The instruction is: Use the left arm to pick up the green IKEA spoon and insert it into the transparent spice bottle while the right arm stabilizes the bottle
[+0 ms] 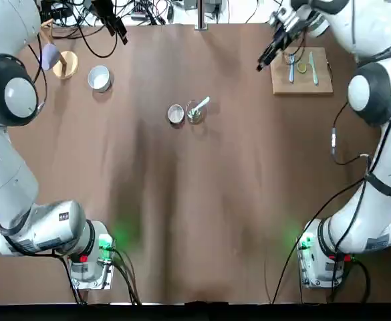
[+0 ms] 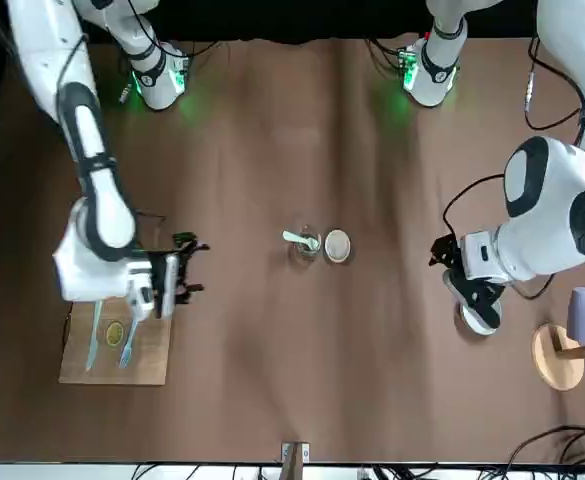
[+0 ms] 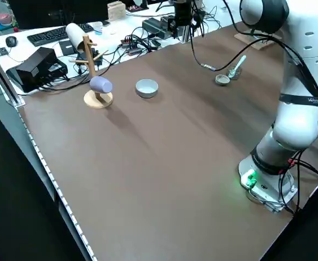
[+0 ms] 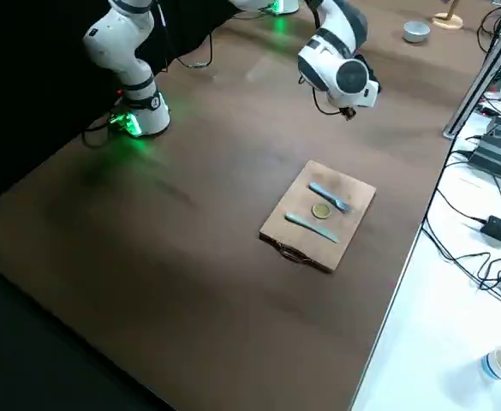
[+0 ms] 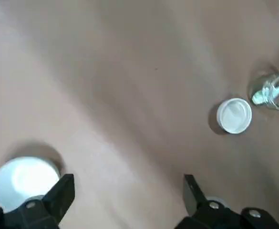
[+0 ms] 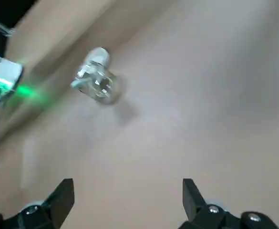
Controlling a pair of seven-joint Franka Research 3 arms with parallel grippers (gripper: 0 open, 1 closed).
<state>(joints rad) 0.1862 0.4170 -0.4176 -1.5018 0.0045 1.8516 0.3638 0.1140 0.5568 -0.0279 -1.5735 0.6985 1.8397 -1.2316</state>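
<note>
The transparent spice bottle [image 1: 194, 112] stands upright mid-table, also seen in the front view [image 2: 303, 246] and from my right wrist [image 6: 99, 84]. The green IKEA spoon [image 1: 202, 103] is inside it, bowl down, with the handle leaning out over the rim [image 2: 295, 238] [image 5: 274, 90]. My left gripper [image 1: 118, 33] hangs open high above the far left of the table, over the white bowl [image 5: 22, 179], holding nothing [image 5: 127, 183]. My right gripper [image 1: 263, 61] is open and empty too [image 6: 127, 186], raised beside the wooden board, well apart from the bottle.
A grey round tin [image 1: 176, 114] sits right next to the bottle. The wooden board [image 1: 302, 85] at the far right carries a pale fork and knife. The white bowl [image 1: 99, 78] and a mug stand with a purple mug [image 1: 51, 56] are far left. Cables line the back edge.
</note>
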